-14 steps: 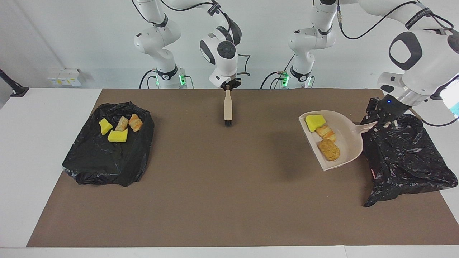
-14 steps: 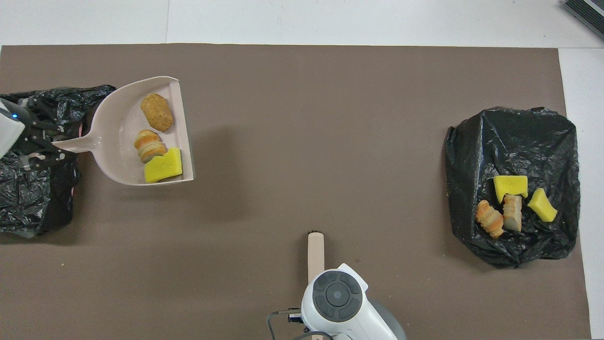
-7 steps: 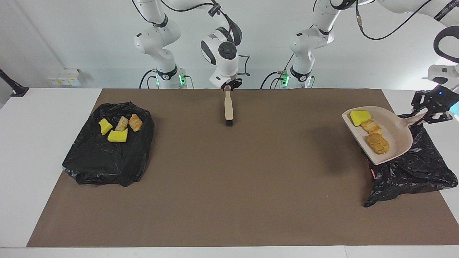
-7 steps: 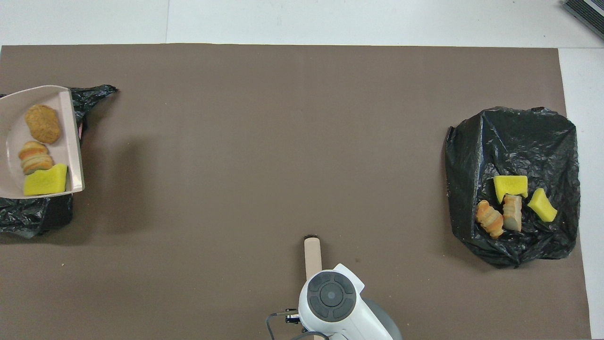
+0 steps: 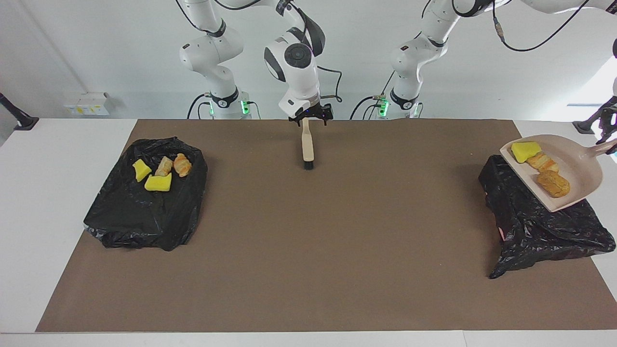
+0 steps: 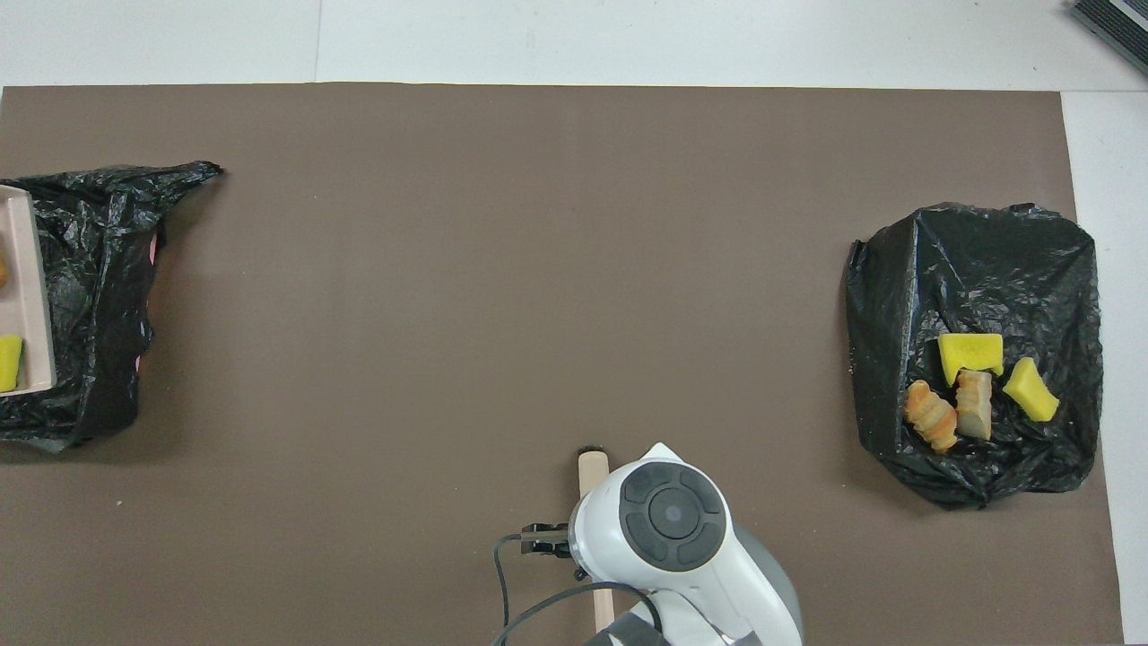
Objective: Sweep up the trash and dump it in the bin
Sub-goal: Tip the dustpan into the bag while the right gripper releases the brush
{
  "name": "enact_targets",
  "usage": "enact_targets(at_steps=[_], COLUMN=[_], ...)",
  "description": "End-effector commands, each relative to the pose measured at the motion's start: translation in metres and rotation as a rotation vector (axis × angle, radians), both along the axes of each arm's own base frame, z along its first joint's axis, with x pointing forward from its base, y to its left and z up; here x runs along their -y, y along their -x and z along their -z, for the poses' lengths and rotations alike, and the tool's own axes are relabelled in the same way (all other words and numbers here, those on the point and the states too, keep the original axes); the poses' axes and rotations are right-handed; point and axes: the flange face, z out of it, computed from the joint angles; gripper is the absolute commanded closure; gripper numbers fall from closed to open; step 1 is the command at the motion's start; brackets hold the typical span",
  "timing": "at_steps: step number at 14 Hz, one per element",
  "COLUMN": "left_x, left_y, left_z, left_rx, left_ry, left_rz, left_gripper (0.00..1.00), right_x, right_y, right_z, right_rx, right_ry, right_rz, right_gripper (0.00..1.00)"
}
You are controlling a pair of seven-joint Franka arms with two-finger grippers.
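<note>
A beige dustpan (image 5: 576, 166) hangs tilted over the black bag-lined bin (image 5: 535, 226) at the left arm's end of the table. In it lie three pieces of trash: a yellow sponge bit (image 5: 525, 151), a bread-like chunk (image 5: 543, 162) and a brown chunk (image 5: 553, 183). My left gripper (image 5: 611, 140) is shut on the dustpan's handle at the view's edge. In the overhead view only the dustpan's rim (image 6: 27, 296), the sponge bit (image 6: 7, 363) and an edge of the brown chunk show above the bin (image 6: 90, 287). My right gripper (image 5: 311, 117) stands open just above the handle of the brush (image 5: 307, 144), which lies on the mat.
A second black bag (image 5: 144, 212) lies at the right arm's end, with several scraps on it: two yellow sponge bits (image 5: 159, 183) and two bread chunks (image 5: 182, 164). The same bag (image 6: 978, 260) appears in the overhead view. A brown mat (image 5: 308, 241) covers the table.
The left arm carried the loaded dustpan toward its end of the table, over the bin. The right gripper opened, let go of the brush handle and rose slightly.
</note>
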Motion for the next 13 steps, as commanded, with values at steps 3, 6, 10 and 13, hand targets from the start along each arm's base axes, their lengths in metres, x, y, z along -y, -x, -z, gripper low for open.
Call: enact_targets(at_steps=[3, 6, 10, 13], left_x=[0.002, 0.038, 0.076, 0.095], left_y=[-0.022, -0.026, -0.019, -0.019], left_z=[-0.018, 0.001, 0.020, 0.020], left_rx=[0.005, -0.036, -0.066, -0.067], left_ry=[-0.296, -0.441, -0.631, -0.733], left_rz=[0.104, 0.149, 0.223, 0.303], left_gripper=[1.00, 1.00, 1.00, 1.00], right_x=[0.012, 0.056, 0.129, 0.173], right_y=[-0.029, -0.057, -0.095, -0.116], right_z=[-0.051, -0.088, -0.126, -0.146], right_rx=[0.135, 0.225, 0.253, 0.273], right_ry=[0.021, 0.023, 0.028, 0.032], right_rz=[-0.044, -0.010, -0.078, -0.038], right_gripper=[0.00, 0.00, 0.00, 0.00])
